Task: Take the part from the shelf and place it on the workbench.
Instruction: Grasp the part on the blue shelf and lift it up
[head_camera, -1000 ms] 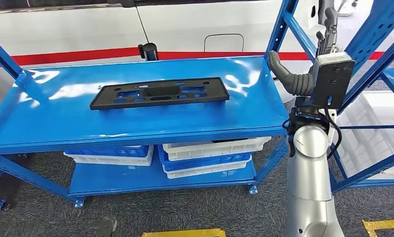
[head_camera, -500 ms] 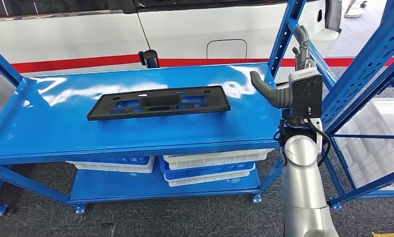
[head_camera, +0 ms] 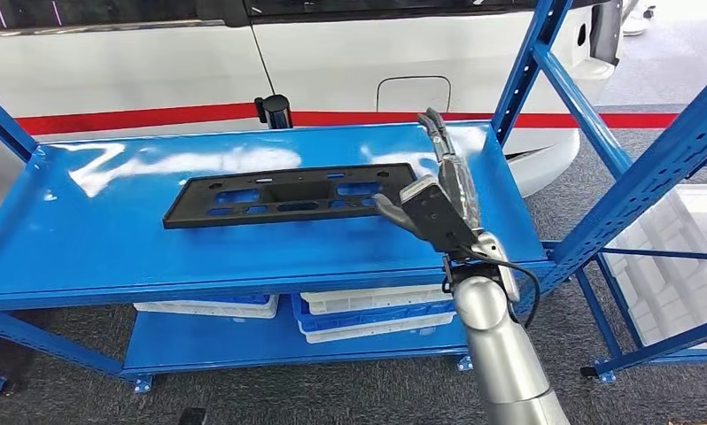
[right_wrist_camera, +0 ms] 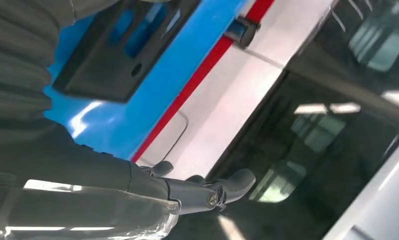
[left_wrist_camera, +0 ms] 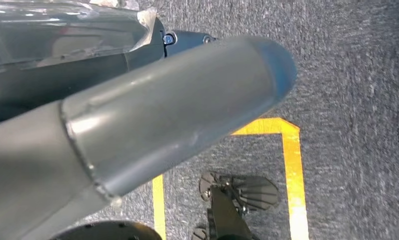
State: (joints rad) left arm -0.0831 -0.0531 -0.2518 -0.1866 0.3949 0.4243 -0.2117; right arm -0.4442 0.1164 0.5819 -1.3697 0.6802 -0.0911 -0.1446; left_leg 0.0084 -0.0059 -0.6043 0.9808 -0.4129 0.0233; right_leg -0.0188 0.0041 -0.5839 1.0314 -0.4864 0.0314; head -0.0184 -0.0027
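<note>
The black flat part [head_camera: 288,193], long and full of cut-outs, lies on the top board of the blue shelf [head_camera: 111,252]. My right hand [head_camera: 438,208] hovers over the right side of that board, just beside the part's right end. It is empty, with its fingers [head_camera: 440,146] stretched out and its thumb pointing toward the part. In the right wrist view the part [right_wrist_camera: 107,55] lies past the hand [right_wrist_camera: 87,172], whose fingers [right_wrist_camera: 207,190] are straight. The left wrist view has my left hand's thick grey thumb [left_wrist_camera: 177,115] above the carpet; how its fingers lie is hidden.
A white car with a red stripe [head_camera: 155,115] stands close behind the shelf. White and blue bins [head_camera: 376,310] fill the lower board. A blue upright [head_camera: 518,80] rises at the shelf's right end, and a second blue rack [head_camera: 669,159] stands further right. Yellow tape [left_wrist_camera: 290,165] marks the carpet.
My right hand has swung left from outside the shelf's right upright to over the board near the part's right end. The head view has shifted a little.
</note>
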